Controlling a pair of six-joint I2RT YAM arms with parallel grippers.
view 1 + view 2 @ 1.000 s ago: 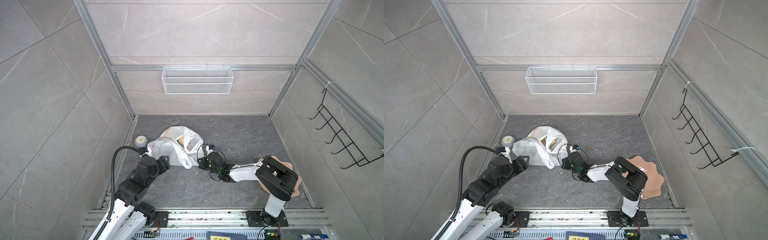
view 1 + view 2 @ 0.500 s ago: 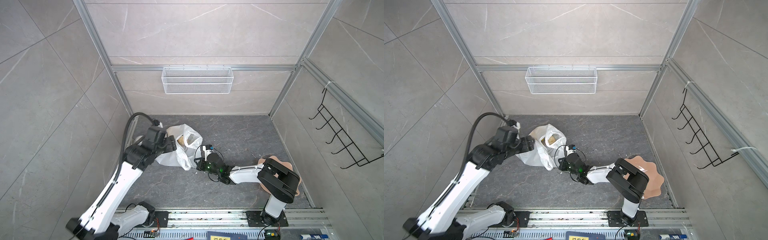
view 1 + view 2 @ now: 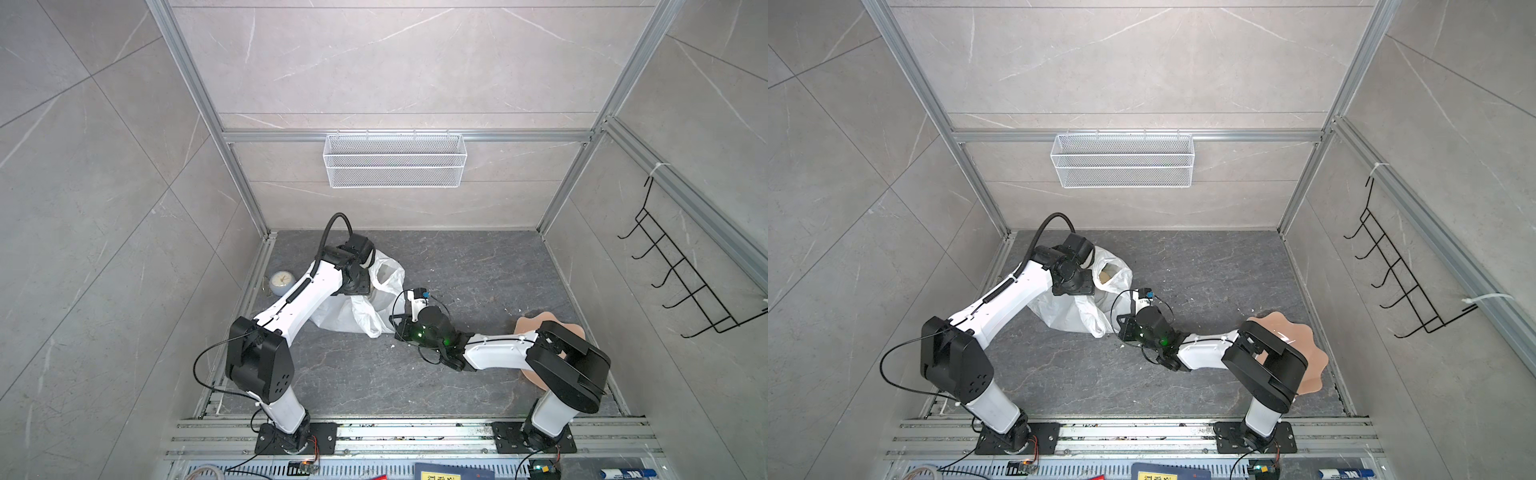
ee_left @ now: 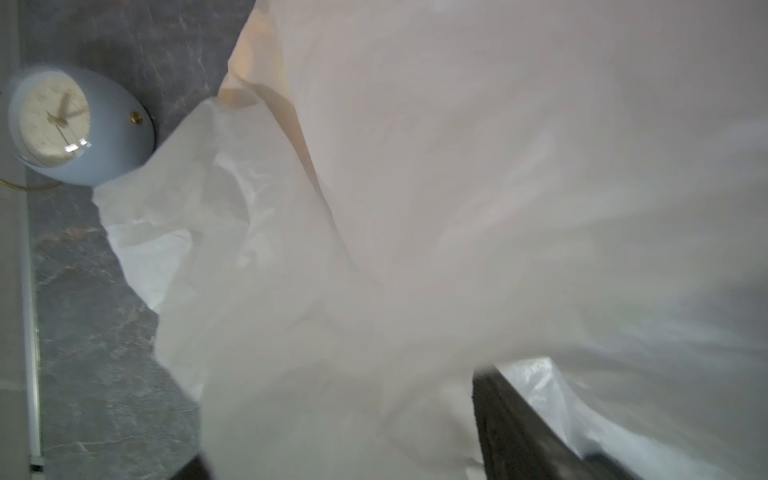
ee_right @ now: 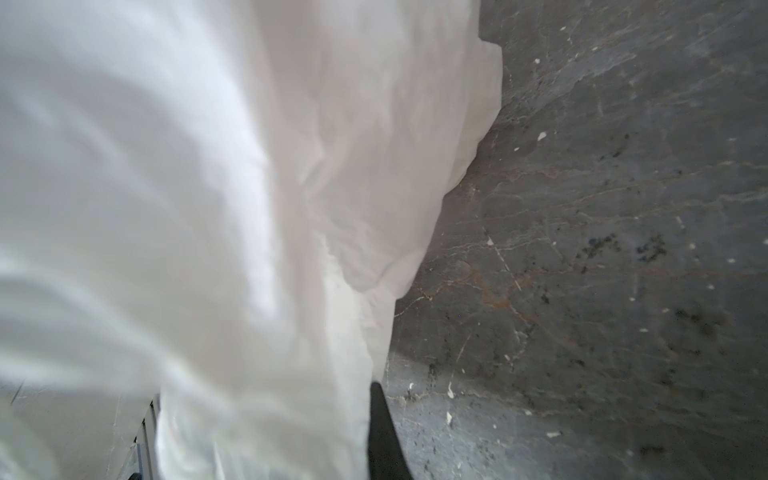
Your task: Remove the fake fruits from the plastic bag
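Grey marbled tabletop (image 3: 374, 374) between tiled walls (image 3: 395, 62) holds the plastic bag (image 3: 357, 316) beside a small clock (image 3: 281, 282), tan fake fruit (image 3: 1106, 272) inside, right gripper (image 3: 395, 328) clamped on its edge, left gripper (image 3: 365, 270) smothered in plastic, its spread untellable, pink plate (image 3: 525, 328) partly under the right arm.

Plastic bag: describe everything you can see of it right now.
The plastic bag is thin, crinkled, translucent white film, slumped on the dark stone-look floor at back left, close beside a small clock. Its mouth gapes upward, showing a tan piece inside. The left gripper is against its film near the mouth, jaws mostly hidden. The right gripper is shut at its near right corner, apparently pinching the film. Handles cannot be made out.
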